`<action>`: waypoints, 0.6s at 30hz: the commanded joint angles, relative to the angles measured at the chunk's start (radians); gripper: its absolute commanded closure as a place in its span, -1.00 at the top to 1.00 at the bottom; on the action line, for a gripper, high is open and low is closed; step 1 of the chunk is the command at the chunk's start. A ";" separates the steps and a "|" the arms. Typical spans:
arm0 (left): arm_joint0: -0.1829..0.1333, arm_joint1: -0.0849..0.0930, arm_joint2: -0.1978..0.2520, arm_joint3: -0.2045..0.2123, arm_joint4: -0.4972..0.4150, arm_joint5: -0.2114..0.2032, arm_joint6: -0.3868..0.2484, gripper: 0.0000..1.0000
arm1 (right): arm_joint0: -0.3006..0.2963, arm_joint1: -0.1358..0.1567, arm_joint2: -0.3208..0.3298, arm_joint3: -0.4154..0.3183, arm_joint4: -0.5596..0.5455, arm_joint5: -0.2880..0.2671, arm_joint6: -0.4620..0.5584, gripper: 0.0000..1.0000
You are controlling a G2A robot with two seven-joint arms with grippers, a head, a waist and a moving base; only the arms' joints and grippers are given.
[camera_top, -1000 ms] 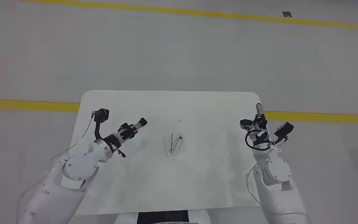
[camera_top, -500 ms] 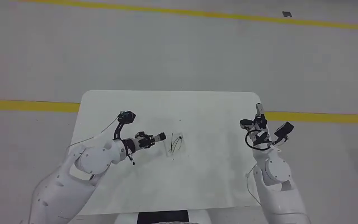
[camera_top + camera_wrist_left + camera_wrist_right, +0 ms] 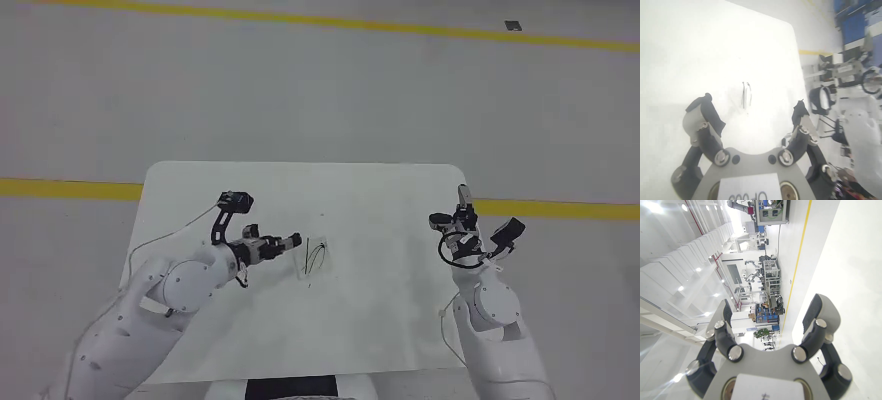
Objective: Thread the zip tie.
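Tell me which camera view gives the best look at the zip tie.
The left wrist view: the zip tie lies just ahead of the open left gripper, its thin dark strands separable. The top view shows it as a small dark scribble on the table. The right wrist view faces the hall instead.

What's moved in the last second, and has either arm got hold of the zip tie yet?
The left gripper swung across the table from its left side toward the centre. It is now just short of the zip tie, fingers open, with nothing grasped. The zip tie lies where it was, and the right gripper stayed open at the right edge.
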 commanded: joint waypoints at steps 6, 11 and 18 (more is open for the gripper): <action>-0.077 -0.030 0.100 -0.002 0.193 0.048 -0.130 1.00 | 0.000 0.000 0.000 0.000 0.000 0.000 0.000 1.00; -0.091 -0.047 0.108 0.021 0.207 0.048 -0.158 1.00 | 0.000 0.000 0.000 0.000 0.000 0.000 0.000 1.00; -0.091 -0.047 0.108 0.021 0.207 0.048 -0.158 1.00 | 0.000 0.000 0.000 0.000 0.000 0.000 0.000 1.00</action>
